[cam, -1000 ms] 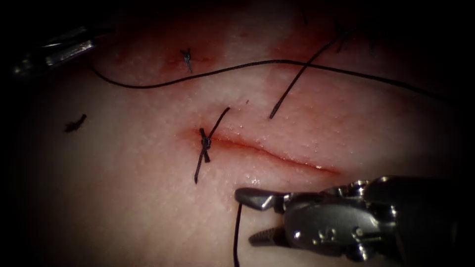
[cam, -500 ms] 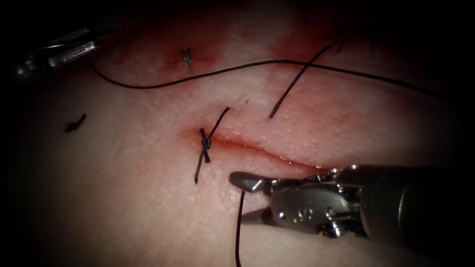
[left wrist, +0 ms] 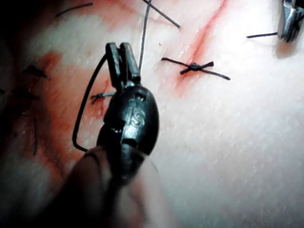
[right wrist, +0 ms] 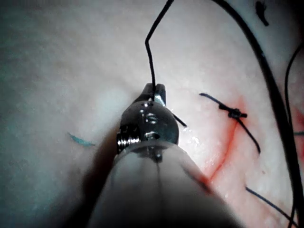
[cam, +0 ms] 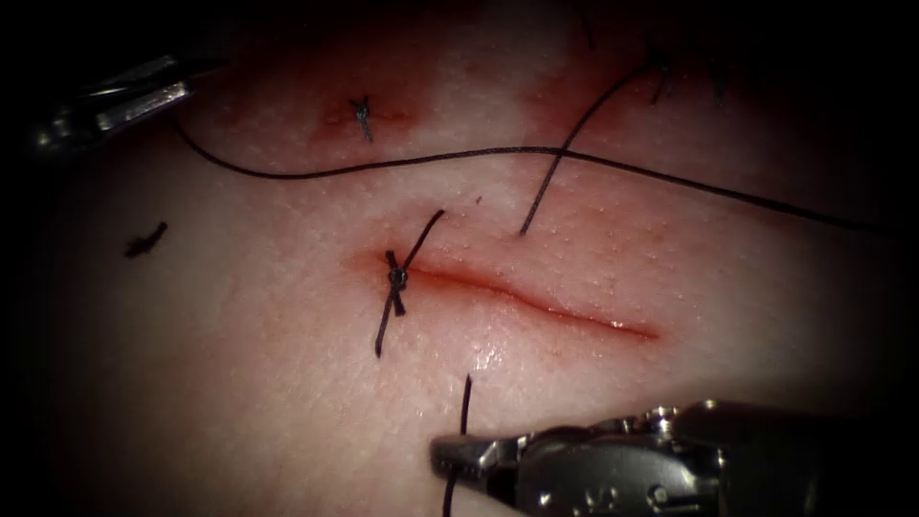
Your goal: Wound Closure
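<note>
The cut (cam: 536,302) runs across the tissue (cam: 239,364), with one knotted stitch (cam: 395,278) at its left end. My right tool (cam: 450,458) lies in front of the cut, jaws shut on a thread that comes out of the skin there and runs on past the jaws; the same grip shows in the right wrist view (right wrist: 154,90). My left tool (cam: 172,93) sits far back on the left, shut on the long thread (cam: 517,150) that sweeps across behind the cut. A dark curved piece (left wrist: 85,104) hangs from the left tool's tip (left wrist: 118,47); I cannot tell if it is the needle.
An older stitch (cam: 362,113) sits behind the cut in red fluid. A cut thread tail (cam: 565,158) slants down from the back right. A loose scrap of thread (cam: 144,239) lies at the left.
The right tool's jaws have gone from wide open to shut around the thread in front of the cut, and the tool has dropped toward the front edge. The left tool has stayed still.
</note>
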### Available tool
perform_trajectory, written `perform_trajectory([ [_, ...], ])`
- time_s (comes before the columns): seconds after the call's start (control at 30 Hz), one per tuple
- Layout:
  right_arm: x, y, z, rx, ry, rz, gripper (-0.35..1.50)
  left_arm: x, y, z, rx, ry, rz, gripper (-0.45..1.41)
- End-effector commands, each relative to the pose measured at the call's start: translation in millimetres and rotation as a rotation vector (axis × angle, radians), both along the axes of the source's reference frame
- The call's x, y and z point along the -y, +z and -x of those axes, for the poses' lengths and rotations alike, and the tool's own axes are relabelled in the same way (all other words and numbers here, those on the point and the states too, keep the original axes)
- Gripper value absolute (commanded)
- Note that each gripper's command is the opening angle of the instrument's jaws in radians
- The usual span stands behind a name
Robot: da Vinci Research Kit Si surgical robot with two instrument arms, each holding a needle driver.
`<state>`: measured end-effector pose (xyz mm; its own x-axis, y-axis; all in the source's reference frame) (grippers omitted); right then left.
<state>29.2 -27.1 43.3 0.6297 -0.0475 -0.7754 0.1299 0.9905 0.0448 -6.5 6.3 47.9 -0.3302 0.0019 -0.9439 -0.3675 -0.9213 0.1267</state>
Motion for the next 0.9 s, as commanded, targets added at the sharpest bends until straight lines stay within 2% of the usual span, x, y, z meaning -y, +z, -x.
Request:
perform_trajectory([
  [0.03,1.5,-0.5,-1.2,0.000,-0.033,-0.017,-0.35,0.1,0.6,0.5,0.001,0.001,0.000,-0.45],
  [0.17,3.2,-2.4,-1.9,0.004,-0.117,-0.049,-0.35,0.2,0.6,0.5,-0.001,0.003,-0.001,-0.45],
  [0.33,4.1,-3.8,-2.6,-0.004,-0.155,-0.055,-0.35,0.2,0.6,0.5,-0.001,0.003,-0.001,-0.45],
  [0.43,4.1,-3.7,-2.6,-0.002,-0.153,-0.056,-0.35,0.2,0.6,0.5,-0.001,0.003,-0.001,-0.45],
  [0.77,7.4,-4.4,-3.3,0.011,-0.297,-0.145,-0.35,0.2,0.6,0.6,-0.001,0.002,-0.002,-0.45],
  [0.9,7.6,-4.9,-3.6,0.002,-0.310,-0.164,-0.35,0.2,0.6,0.6,-0.001,0.002,-0.002,-0.45],
])
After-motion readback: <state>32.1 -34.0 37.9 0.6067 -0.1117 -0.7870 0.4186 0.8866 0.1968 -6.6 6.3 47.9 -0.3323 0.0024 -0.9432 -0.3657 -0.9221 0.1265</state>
